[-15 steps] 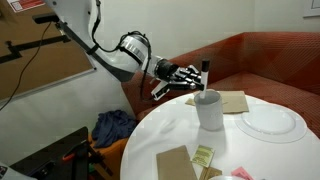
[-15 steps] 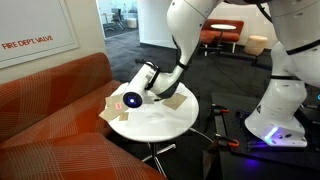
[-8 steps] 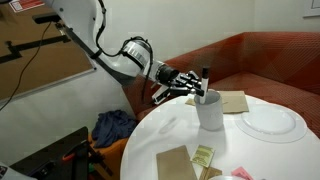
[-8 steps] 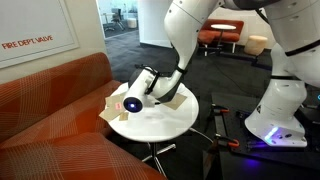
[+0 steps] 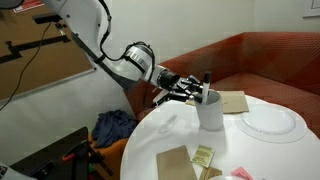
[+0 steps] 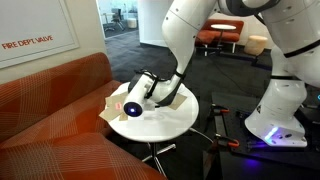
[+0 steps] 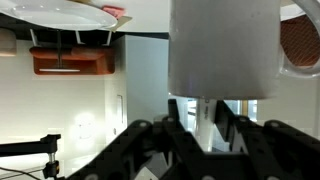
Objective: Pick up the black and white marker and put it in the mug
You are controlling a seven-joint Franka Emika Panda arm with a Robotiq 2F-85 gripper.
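The white mug (image 5: 211,111) stands upright on the round white table (image 5: 160,135). My gripper (image 5: 196,91) reaches in from the side, level with the mug's rim, and is opening around the black and white marker (image 5: 207,79). The marker stands roughly upright with its black end up and its lower end inside the mug. The wrist view is upside down: the mug (image 7: 222,45) fills the top, and the white marker barrel (image 7: 206,108) sits between my fingers (image 7: 205,128). In an exterior view my wrist (image 6: 135,101) hides the mug.
A flat white plate (image 5: 270,122) lies beside the mug and shows in the wrist view (image 7: 65,12). Brown paper napkins (image 5: 232,102), a cardboard piece (image 5: 175,163) and small packets (image 5: 204,157) lie on the table. An orange sofa (image 6: 50,100) stands behind.
My gripper has moved toward the mug and down with the marker in it. The marker's lower end now sits lower, inside the mug.
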